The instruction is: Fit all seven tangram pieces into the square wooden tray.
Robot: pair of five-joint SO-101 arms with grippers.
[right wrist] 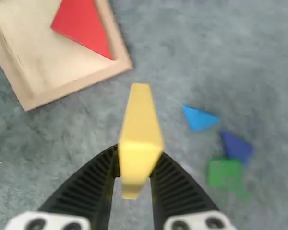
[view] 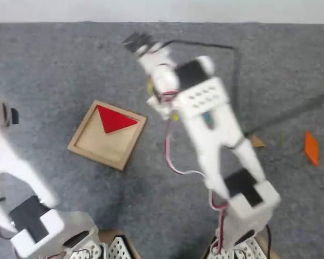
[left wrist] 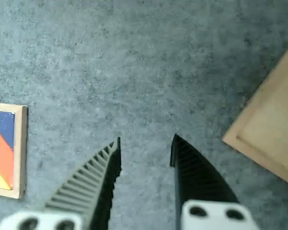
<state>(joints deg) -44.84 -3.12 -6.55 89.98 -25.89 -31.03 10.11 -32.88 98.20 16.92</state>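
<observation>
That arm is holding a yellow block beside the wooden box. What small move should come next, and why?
Probably carry the flat yellow piece over the bare floor of the square wooden tray. The right tool is shut on the piece just outside the tray's rim, and the red triangular piece covers only part of the floor.

We see the wooden tray [left wrist: 273, 129] cut off at the edge and the yellow piece [right wrist: 139, 139] partly hidden in the right hand [right wrist: 136, 155].
</observation>
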